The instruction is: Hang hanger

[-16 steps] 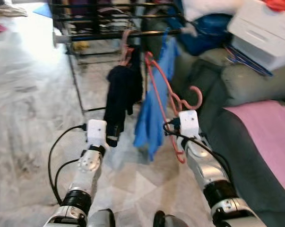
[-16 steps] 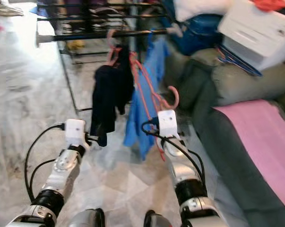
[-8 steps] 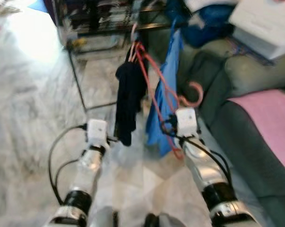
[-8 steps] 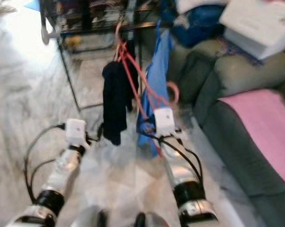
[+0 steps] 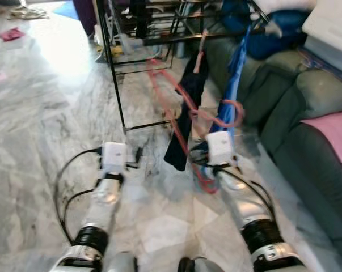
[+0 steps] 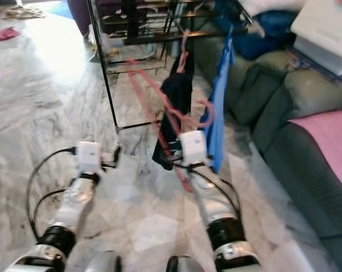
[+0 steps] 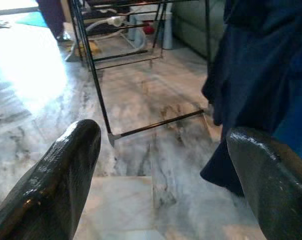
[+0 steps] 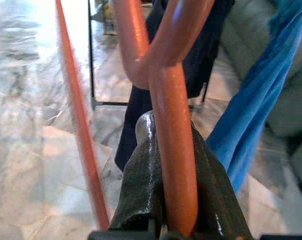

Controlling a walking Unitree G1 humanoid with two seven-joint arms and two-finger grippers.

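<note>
Garments [image 5: 185,119] hang from the rack [image 5: 138,39] ahead (sofa [image 5: 307,141] to their right).

ahead of both arms stands a black metal rack [image 5: 115,73], its thin upright leg and low crossbar [image 7: 158,123] barring the way at floor level, while the marble floor [image 5: 40,130] to the robot's left of it lies open and bare. a dark garment [image 5: 185,119] and a blue garment [image 5: 233,96] hang down side by side from the rack, crowding the space straight in front of the right arm. a green sofa [image 5: 298,141] walls off the robot's right side, with a narrow strip of floor between it and the hanging clothes.
</note>
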